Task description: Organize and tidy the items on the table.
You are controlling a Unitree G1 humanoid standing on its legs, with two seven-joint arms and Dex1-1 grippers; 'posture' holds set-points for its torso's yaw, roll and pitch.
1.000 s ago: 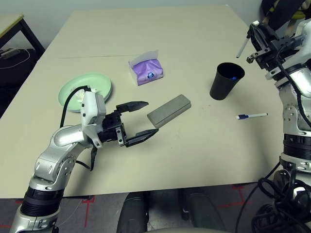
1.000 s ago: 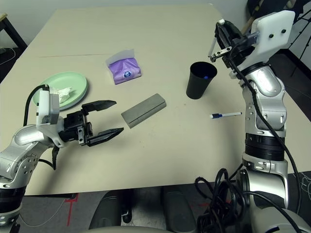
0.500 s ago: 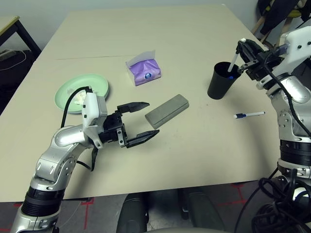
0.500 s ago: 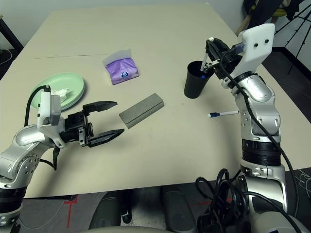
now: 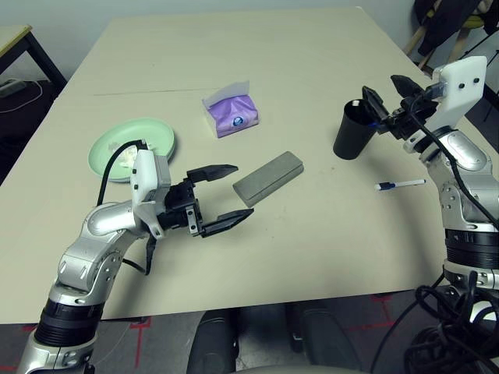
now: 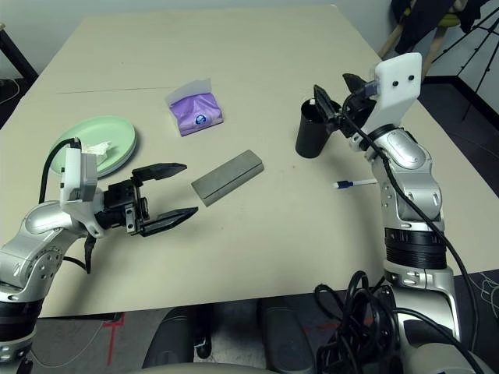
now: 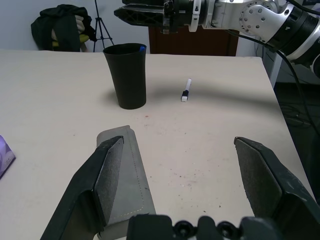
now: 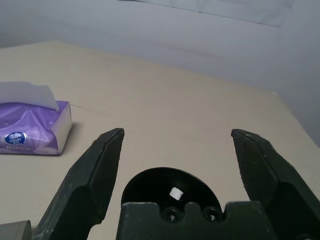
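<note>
You have one desk in front of you, and on it one green plate with one crumpled tissue lying on it. If a second plate sits under the green one, you cannot tell from here. You have one purple tissue pack, one grey case and one black cup. You can count three pens: one lies on the desk, and one white and one blue pen end show inside the cup. You have two arms, each ending in one pincer, left and right, and each pincer has two black fingers.
</note>
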